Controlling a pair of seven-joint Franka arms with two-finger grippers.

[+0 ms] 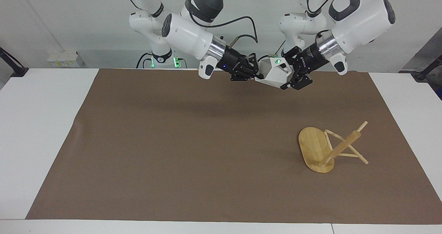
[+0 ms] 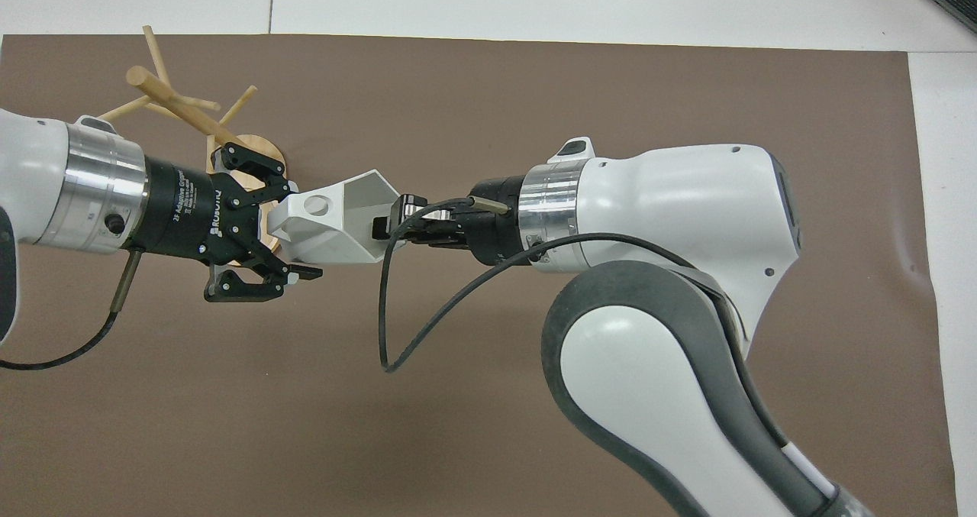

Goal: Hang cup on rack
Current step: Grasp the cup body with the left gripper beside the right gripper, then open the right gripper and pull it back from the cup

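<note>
Faceted white cup (image 1: 274,74) up in air over mat (image 1: 172,140), near robots. Right gripper (image 1: 256,75) clenched on cup rim; left gripper (image 1: 289,78) still wide open, closing around handle side. Cup looks stiff, light, smooth: you grip flat facets, keep handle hole free. Bamboo rack (image 1: 329,147) lies tipped, toward left arm's end.

I get even, bright light from above; the mat (image 1: 193,147) shows only soft, blurred arm shadows on its strip nearest the robots. The rack (image 1: 324,150) throws a faint shadow. Mild glare sits on the white arm shells. Both views look sharp to me, with no blur that I can see
</note>
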